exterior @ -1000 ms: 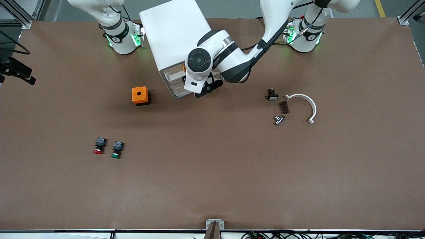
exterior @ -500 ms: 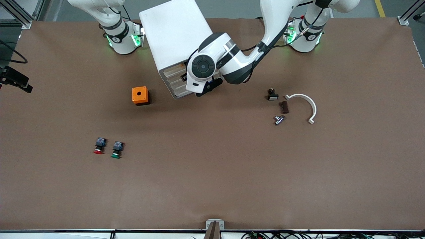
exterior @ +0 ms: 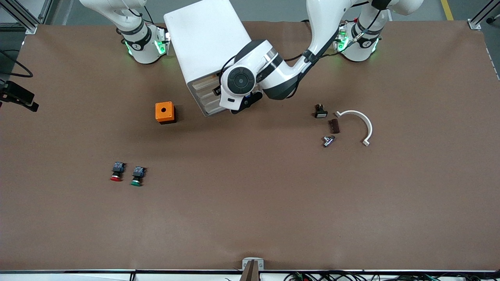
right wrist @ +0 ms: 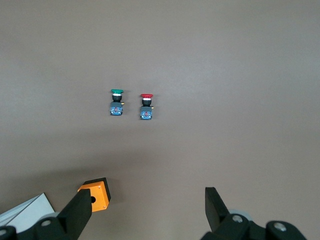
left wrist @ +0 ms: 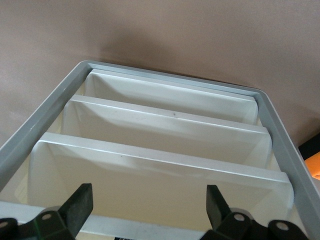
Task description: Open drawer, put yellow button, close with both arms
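Note:
The white cabinet point(exterior: 205, 39) stands between the two arm bases. Its uppermost drawer point(exterior: 204, 80) sits pushed in, level with the three lower drawers. The yellow button is hidden. My left arm's hand point(exterior: 238, 82) is right at the drawer fronts. In the left wrist view my left gripper point(left wrist: 147, 207) is open and empty, with the cream drawer fronts point(left wrist: 165, 165) and the cabinet's grey frame point(left wrist: 45, 125) close before it. My right gripper point(right wrist: 146, 210) is open and empty, waiting high over the table, and its fingers show at the far left edge of the front view.
An orange box with a hole point(exterior: 164, 112) stands beside the cabinet toward the right arm's end. A red-capped button point(exterior: 116, 171) and a green-capped button point(exterior: 137, 176) lie nearer the front camera. Small parts point(exterior: 321, 111) and a white curved piece point(exterior: 361, 121) lie toward the left arm's end.
My left hand has moved in toward the cabinet and the uppermost drawer has slid shut. The yellow button that showed in the open drawer is now hidden.

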`<act>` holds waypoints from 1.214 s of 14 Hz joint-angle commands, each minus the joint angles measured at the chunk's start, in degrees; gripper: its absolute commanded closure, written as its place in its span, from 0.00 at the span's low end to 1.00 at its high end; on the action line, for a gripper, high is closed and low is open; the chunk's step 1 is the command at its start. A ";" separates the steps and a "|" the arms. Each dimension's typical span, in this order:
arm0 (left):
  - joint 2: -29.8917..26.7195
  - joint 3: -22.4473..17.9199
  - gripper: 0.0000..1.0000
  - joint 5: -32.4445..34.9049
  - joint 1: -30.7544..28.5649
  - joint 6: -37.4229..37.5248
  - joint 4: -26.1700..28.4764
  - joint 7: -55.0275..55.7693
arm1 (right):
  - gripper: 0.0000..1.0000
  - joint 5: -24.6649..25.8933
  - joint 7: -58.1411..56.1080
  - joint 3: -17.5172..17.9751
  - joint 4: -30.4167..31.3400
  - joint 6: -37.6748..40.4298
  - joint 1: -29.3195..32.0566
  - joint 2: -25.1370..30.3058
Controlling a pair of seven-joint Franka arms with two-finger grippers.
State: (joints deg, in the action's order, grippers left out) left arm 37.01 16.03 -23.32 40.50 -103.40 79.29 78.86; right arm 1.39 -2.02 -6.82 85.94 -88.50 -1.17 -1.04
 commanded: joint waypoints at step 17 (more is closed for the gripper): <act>-27.42 -0.38 0.00 14.79 -31.87 6.52 14.22 -40.30 | 0.00 0.89 -1.05 0.58 -0.60 2.81 0.47 -0.71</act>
State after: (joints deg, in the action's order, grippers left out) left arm 16.16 15.34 -9.79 12.27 -98.83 87.58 46.27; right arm 1.40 -2.56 -6.65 86.02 -86.39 -1.19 -1.51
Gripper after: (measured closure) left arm 0.000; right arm 0.000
